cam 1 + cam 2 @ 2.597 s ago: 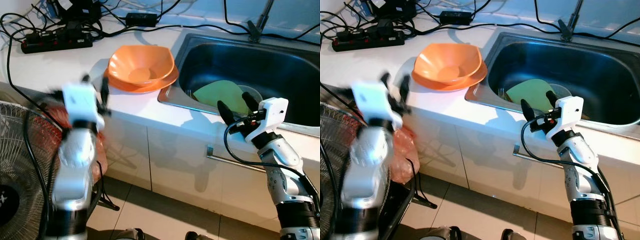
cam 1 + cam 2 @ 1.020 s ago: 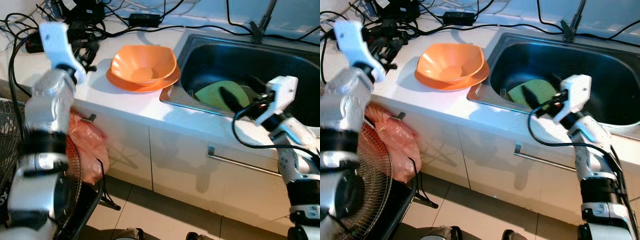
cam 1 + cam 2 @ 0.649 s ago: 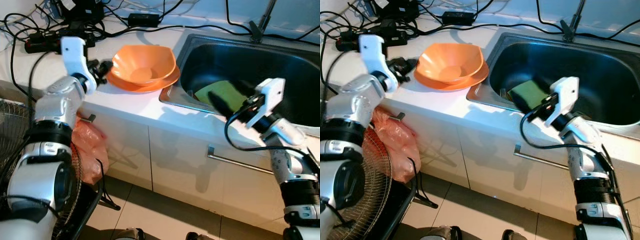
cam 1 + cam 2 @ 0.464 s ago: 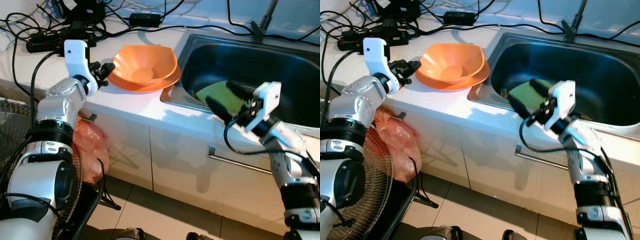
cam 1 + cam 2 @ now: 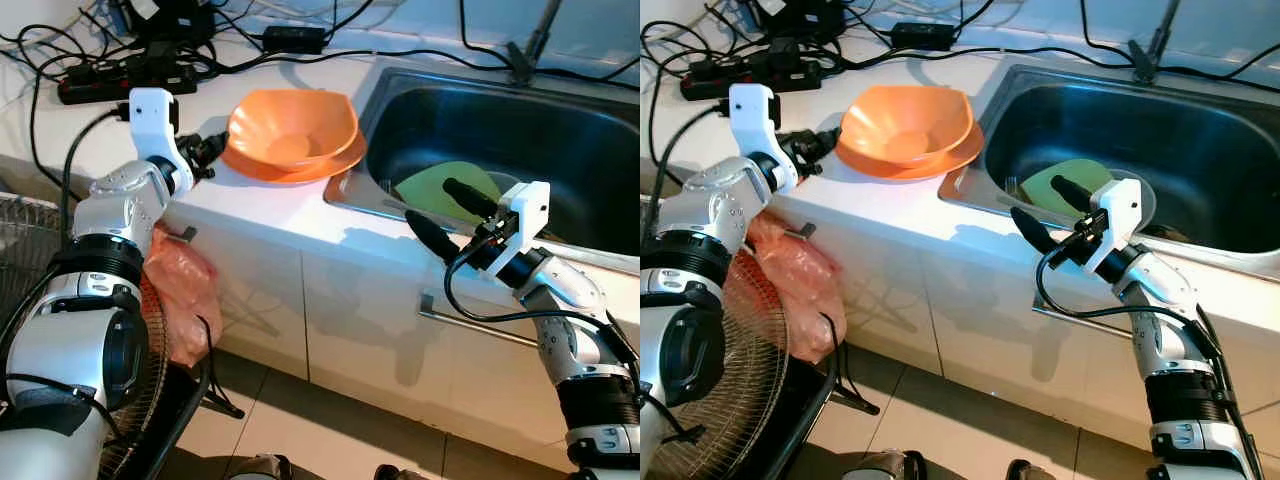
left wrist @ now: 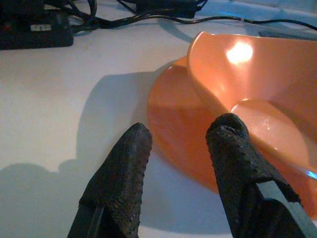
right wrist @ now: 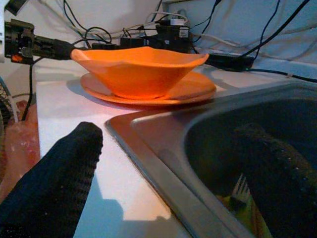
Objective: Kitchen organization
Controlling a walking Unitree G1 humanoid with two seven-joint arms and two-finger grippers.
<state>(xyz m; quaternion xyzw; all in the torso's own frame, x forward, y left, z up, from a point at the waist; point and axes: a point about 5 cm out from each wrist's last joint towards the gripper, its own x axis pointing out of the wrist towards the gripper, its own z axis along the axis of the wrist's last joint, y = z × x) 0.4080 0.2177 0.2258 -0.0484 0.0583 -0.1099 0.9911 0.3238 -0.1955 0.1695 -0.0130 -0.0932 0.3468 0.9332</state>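
L: my left gripper [image 6: 181, 151] spread at orange plate [image 6: 173, 119] rim, bowl [image 5: 290, 128] atop | R: right gripper [image 5: 1050, 210] agape over sink [image 5: 1200, 120] edge | risk: bowl could slide off if lifted tilted

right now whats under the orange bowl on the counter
The orange bowl sits on a flat orange plate lying on the white counter. The plate's rim shows at the front and sides; its middle is covered by the bowl.

The orange bowl [image 5: 290, 135] is covering most of the orange plate [image 5: 335, 162], leaving only its rim showing.
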